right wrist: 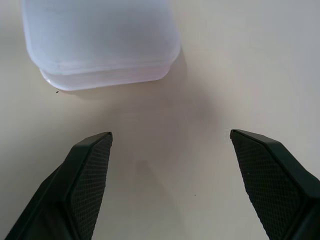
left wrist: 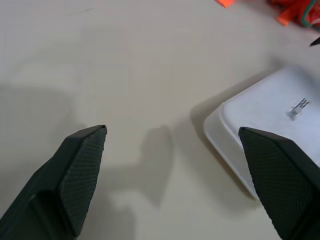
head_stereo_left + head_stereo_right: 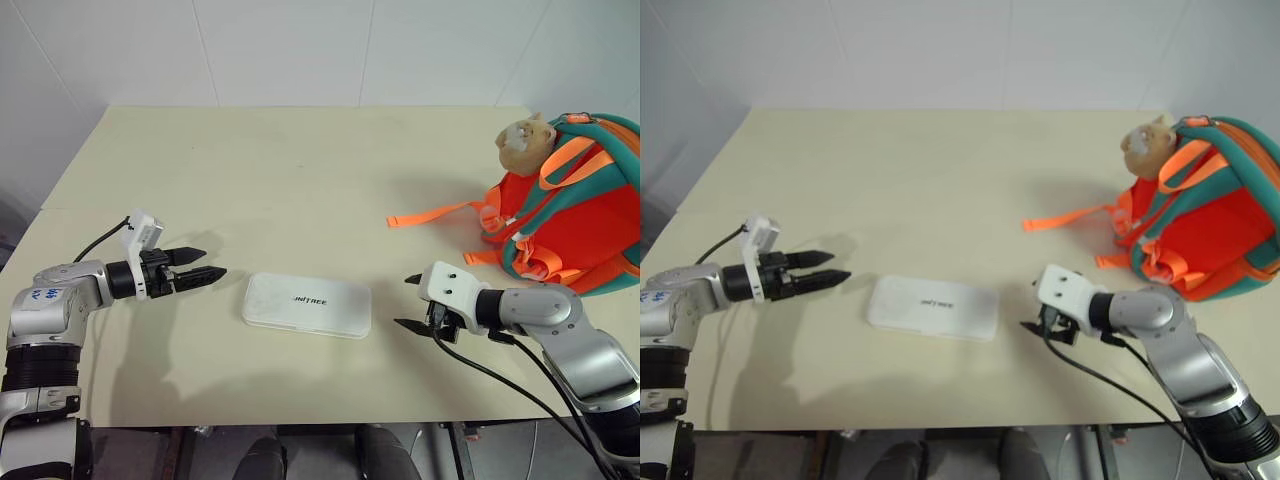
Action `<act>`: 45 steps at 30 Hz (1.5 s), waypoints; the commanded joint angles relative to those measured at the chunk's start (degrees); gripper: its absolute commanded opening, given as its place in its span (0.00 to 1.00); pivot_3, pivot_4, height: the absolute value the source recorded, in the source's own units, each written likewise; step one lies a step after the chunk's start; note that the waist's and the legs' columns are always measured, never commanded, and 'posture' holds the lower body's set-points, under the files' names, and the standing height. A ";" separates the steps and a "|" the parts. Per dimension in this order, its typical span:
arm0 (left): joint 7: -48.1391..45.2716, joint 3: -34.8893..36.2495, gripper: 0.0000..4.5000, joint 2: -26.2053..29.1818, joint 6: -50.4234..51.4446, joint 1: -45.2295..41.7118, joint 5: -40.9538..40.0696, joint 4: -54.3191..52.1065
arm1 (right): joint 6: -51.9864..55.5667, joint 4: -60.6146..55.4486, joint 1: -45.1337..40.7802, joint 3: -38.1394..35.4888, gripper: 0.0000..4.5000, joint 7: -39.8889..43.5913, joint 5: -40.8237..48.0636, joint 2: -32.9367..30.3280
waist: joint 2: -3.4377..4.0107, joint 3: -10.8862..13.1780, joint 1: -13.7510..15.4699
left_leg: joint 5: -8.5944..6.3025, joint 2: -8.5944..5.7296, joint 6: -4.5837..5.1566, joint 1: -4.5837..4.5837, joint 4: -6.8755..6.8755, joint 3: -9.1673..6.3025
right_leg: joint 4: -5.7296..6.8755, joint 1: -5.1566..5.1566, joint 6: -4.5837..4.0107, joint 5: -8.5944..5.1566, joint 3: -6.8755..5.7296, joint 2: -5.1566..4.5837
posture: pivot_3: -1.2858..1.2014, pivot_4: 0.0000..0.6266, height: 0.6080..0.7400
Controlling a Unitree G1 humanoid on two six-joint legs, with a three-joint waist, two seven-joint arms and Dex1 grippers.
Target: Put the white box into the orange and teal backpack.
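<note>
The white box [image 3: 307, 305] lies flat on the table near its front edge, dark lettering on top. My left gripper [image 3: 203, 266] hovers just left of the box, fingers open and pointing at its short end [image 2: 260, 120]. My right gripper [image 3: 410, 302] stands open a short way right of the box, nothing between its fingers; the box's near end [image 1: 100, 42] lies ahead of it. The orange and teal backpack [image 3: 570, 215] sits at the table's right edge with a tan plush toy [image 3: 525, 143] on top.
An orange strap [image 3: 435, 214] trails from the backpack across the beige table [image 3: 290, 170] toward the middle. White walls stand behind the table. Black cables [image 3: 500, 385] hang from my right wrist over the front edge.
</note>
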 commanded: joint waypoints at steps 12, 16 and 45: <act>-5.03 -0.78 1.00 0.65 10.91 1.77 -8.09 -0.38 | -5.46 2.43 -1.75 3.09 1.00 -5.08 -5.22 4.47 | 0.00 0.00 -0.01 | 0.01 0.00 -0.01 0.01 -0.02 0.00 | 0.00 -0.01 0.00 0.00 -0.01 0.01 | 0.52 0.24 1.00; -5.72 -2.29 1.00 0.63 13.02 0.61 -8.11 1.34 | -5.15 2.48 -2.25 4.40 1.00 -5.78 -5.44 6.69 | 0.00 0.00 -0.03 | 0.01 0.00 -0.01 0.01 0.01 0.00 | 0.02 0.00 0.00 0.00 0.00 0.01 | 0.52 0.24 1.00; -12.57 -12.74 1.00 -3.78 17.10 -6.09 -7.35 8.94 | -7.14 3.93 -3.64 6.91 1.00 -5.34 -6.84 9.32 | 0.00 0.00 -0.05 | 0.03 -0.01 -0.05 0.01 0.00 0.00 | 0.02 0.00 0.00 0.00 0.00 0.02 | 0.52 0.24 1.00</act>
